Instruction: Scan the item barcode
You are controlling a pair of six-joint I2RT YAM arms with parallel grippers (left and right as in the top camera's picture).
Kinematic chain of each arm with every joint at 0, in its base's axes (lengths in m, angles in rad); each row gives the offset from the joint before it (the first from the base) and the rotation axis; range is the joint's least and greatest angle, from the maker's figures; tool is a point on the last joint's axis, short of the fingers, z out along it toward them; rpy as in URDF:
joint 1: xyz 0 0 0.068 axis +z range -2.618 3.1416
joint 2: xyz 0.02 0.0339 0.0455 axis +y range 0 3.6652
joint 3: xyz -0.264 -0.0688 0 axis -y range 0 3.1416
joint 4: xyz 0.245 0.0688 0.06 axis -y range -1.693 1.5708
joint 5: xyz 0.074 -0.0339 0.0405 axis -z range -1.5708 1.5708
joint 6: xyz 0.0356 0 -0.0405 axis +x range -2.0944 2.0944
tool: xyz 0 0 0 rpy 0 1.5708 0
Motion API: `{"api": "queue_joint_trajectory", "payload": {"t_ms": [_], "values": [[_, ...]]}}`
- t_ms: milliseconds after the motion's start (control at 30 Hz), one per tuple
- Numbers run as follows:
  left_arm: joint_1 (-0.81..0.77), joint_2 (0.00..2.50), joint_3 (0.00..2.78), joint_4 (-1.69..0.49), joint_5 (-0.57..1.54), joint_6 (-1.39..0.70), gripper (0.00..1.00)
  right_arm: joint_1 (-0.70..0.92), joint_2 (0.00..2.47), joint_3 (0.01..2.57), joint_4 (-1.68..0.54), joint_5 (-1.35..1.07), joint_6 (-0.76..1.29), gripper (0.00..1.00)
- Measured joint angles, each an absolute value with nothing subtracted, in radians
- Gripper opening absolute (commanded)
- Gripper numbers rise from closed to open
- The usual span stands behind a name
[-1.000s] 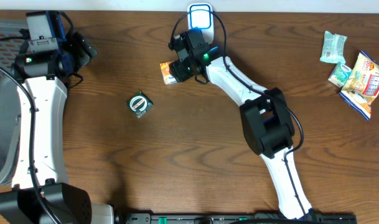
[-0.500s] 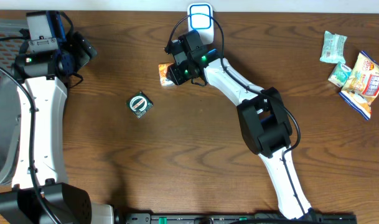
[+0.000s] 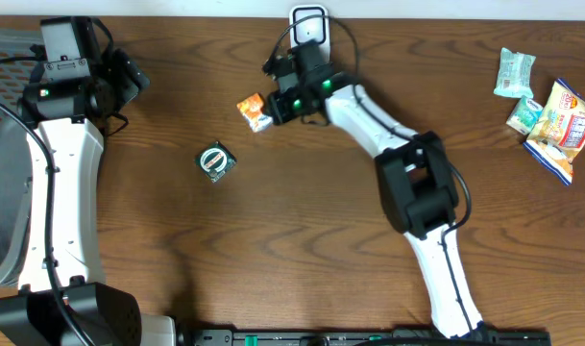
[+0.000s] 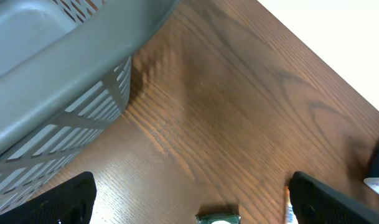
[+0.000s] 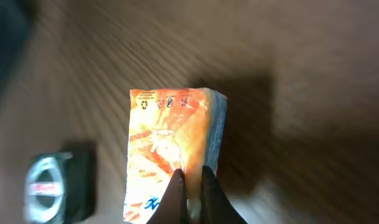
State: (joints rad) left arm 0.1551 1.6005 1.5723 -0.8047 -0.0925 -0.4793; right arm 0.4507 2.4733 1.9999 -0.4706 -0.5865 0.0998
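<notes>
The item, an orange snack packet (image 3: 253,111), lies just left of my right gripper (image 3: 276,106), which is shut, pinching the packet's edge. In the right wrist view the two dark fingertips (image 5: 177,185) press together on the orange packet (image 5: 167,140), which hangs over the wood. No barcode shows on it. A white scanner (image 3: 308,23) stands at the table's far edge, right behind that gripper. My left gripper (image 3: 131,79) hovers at the far left with its jaws wide open and nothing between them; in the left wrist view the gripper (image 4: 192,202) frames wood with a small green packet on it, well below.
A small green packet with a round label (image 3: 215,160) lies left of centre, also in both wrist views (image 4: 218,218) (image 5: 49,186). A grey slotted basket (image 4: 65,62) sits at the left edge. Several snack packets (image 3: 551,115) lie at the far right.
My right gripper has closed on the orange packet, and the packet has shifted slightly left and turned. The scanner's blue light no longer shows. The left arm has not moved.
</notes>
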Motion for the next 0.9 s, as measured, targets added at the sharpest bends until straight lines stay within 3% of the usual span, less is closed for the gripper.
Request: {"api": "queue_joint_trajectory", "payload": {"t_ms": [267,467,500,567,600,900], "values": [[0.155,1.6,1.572,-0.804,-0.093,-0.479,0.98,0.301,2.416,2.0,-0.615,-0.696,0.114,0.01],[0.155,1.6,1.572,-0.805,-0.093,-0.479,0.98,0.305,2.413,2.0,-0.83,-0.62,0.048,0.01],[0.155,1.6,1.572,-0.805,-0.093,-0.479,0.98,0.311,2.413,2.0,-0.866,-0.592,0.033,0.05],[0.155,1.6,1.572,-0.805,-0.093,-0.479,0.98,0.324,2.413,2.0,-0.928,-0.513,0.004,0.32],[0.155,1.6,1.572,-0.805,-0.093,-0.479,0.98,0.33,2.413,2.0,-0.947,-0.476,-0.007,0.37],[0.155,1.6,1.572,-0.805,-0.093,-0.479,0.98,0.335,2.413,2.0,-0.87,-0.339,-0.051,0.45]]}}
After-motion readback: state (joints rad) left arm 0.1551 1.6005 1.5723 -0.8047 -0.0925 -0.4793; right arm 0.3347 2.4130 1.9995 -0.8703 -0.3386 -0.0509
